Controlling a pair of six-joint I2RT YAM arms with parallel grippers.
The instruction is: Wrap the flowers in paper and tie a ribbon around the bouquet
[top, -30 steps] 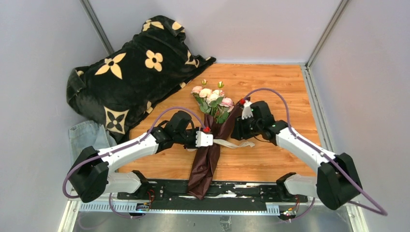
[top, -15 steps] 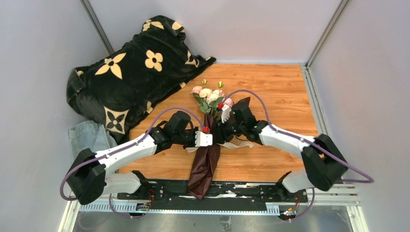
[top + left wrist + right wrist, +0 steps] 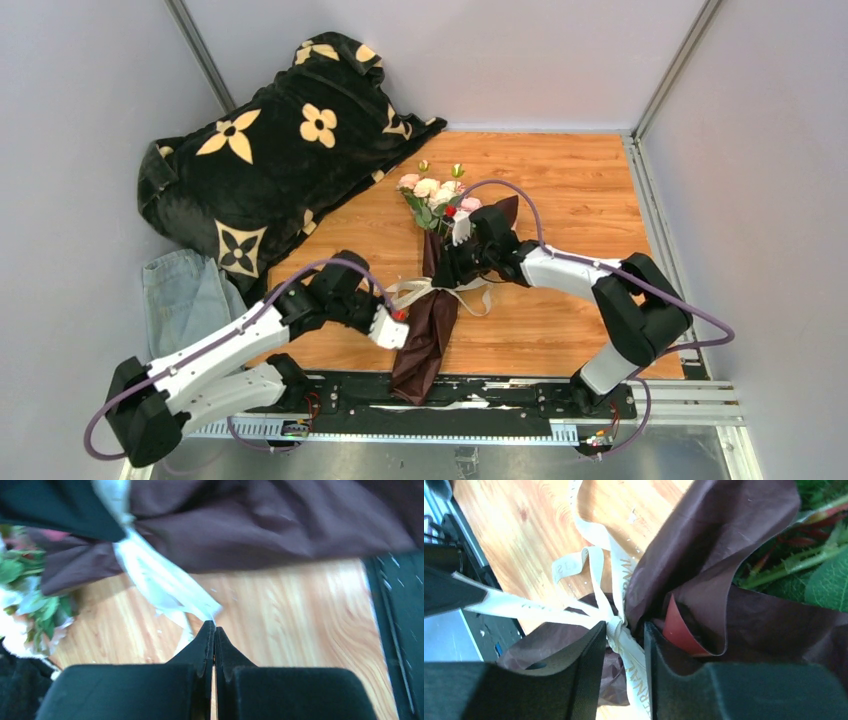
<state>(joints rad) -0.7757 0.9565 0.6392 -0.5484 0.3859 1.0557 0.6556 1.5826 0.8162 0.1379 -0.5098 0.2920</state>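
Cream ribbon (image 3: 519, 609) runs taut now that the left gripper (image 3: 214, 632), pinching its end, has pulled lower left while the right gripper (image 3: 624, 630) is partly open at the knot, cinching the bouquet (image 3: 428, 330).

Left claw (image 3: 214, 630) pinched shut on ribbon (image 3: 160, 580), right claw (image 3: 624, 627) half-closed, forearms converging

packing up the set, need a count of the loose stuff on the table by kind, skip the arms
bunch of flowers: 1
paper: 1
ribbon: 1
blanket: 1
denim cloth: 1
total: 5
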